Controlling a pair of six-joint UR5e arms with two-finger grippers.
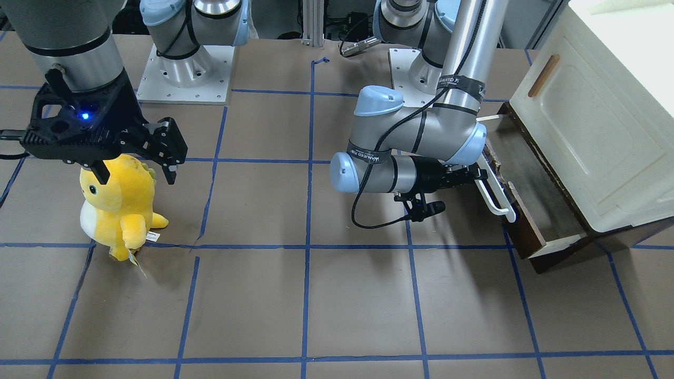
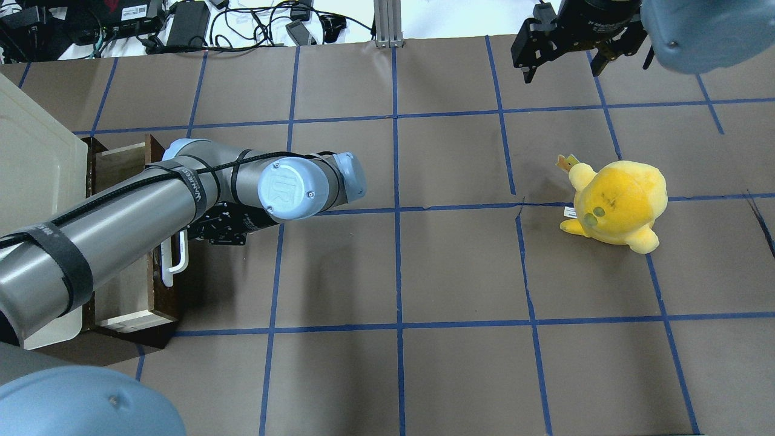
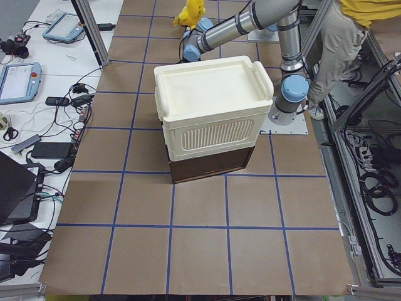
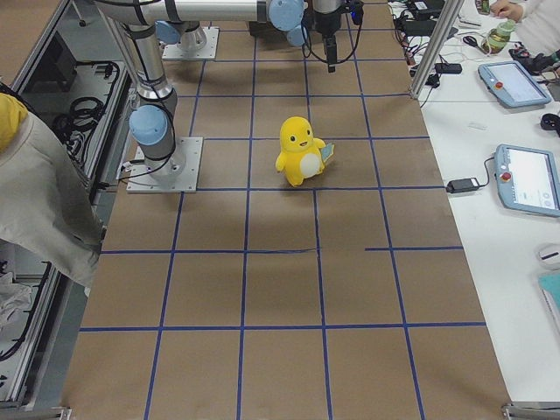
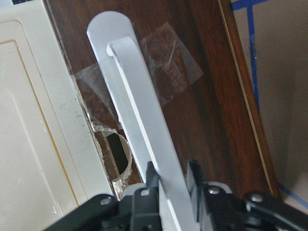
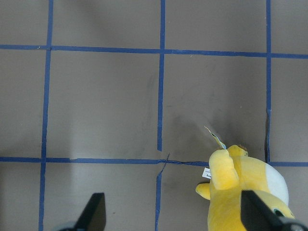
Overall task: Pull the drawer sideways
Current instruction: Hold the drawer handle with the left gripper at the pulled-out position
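Observation:
The drawer (image 1: 532, 184) sticks partly out from under the cream-white cabinet (image 1: 595, 131). Its dark brown front (image 5: 207, 96) carries a white bar handle (image 5: 139, 125). My left gripper (image 5: 173, 175) is shut on this handle, one finger on each side. In the front-facing view the left gripper (image 1: 476, 176) reaches sideways to the handle (image 1: 497, 199). In the overhead view the handle (image 2: 175, 263) shows below my left arm, and the drawer's pale inside (image 2: 124, 284) is open. My right gripper (image 1: 134, 168) is open and empty, above a plush toy.
A yellow plush toy (image 1: 118, 202) stands on the brown table on my right side; it also shows in the overhead view (image 2: 617, 203) and under the right wrist (image 6: 245, 192). The cabinet (image 2: 30, 175) stands on the table's left part. Blue tape lines grid the table.

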